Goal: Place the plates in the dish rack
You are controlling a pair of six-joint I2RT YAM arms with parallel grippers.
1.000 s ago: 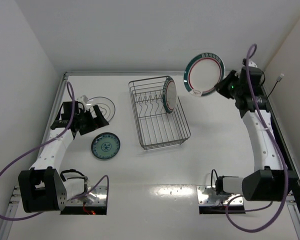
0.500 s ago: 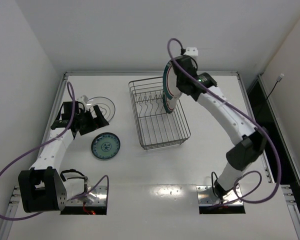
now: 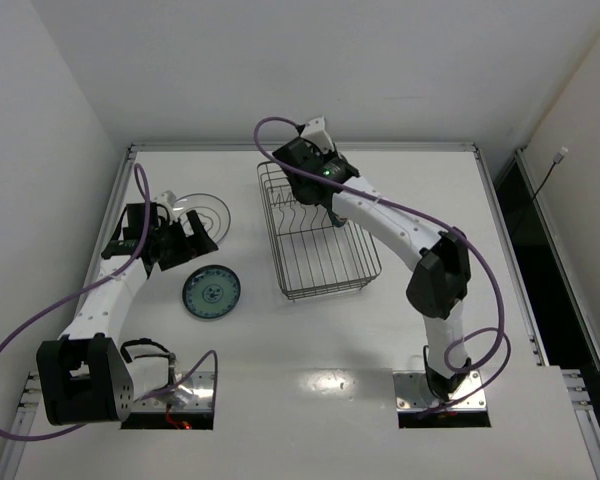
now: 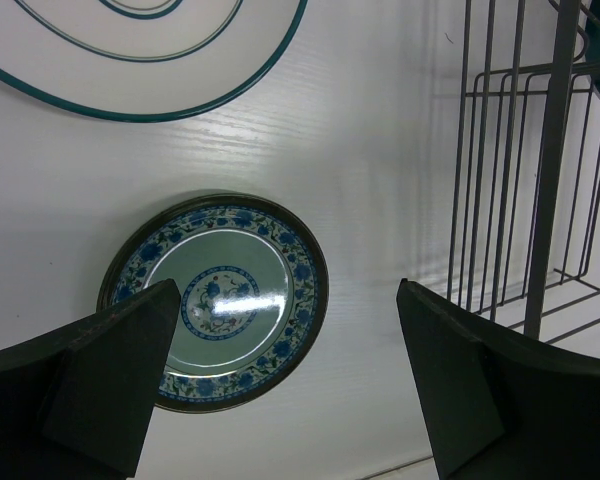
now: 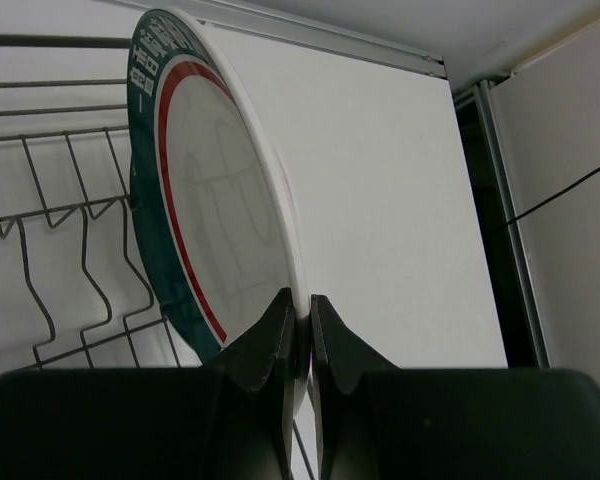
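1. The ringed white plate (image 5: 215, 230) is stood on edge at the dish rack (image 3: 330, 270) tines, left of centre in the right wrist view, face turned leftward.
2. Its rim is clamped by the right gripper (image 5: 298, 325).
3. The rack's long axis is laid roughly top-to-bottom, mid-frame overhead.
4. The left gripper (image 4: 285, 345) is held wide apart over the small teal-patterned plate (image 4: 215, 300), lower left.

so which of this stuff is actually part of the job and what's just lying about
Job: dish rack, green-and-red rimmed plate in the right pincer, clear glass plate, small teal plate.
Lying about: nothing loose visible; only the rig's purple cables.
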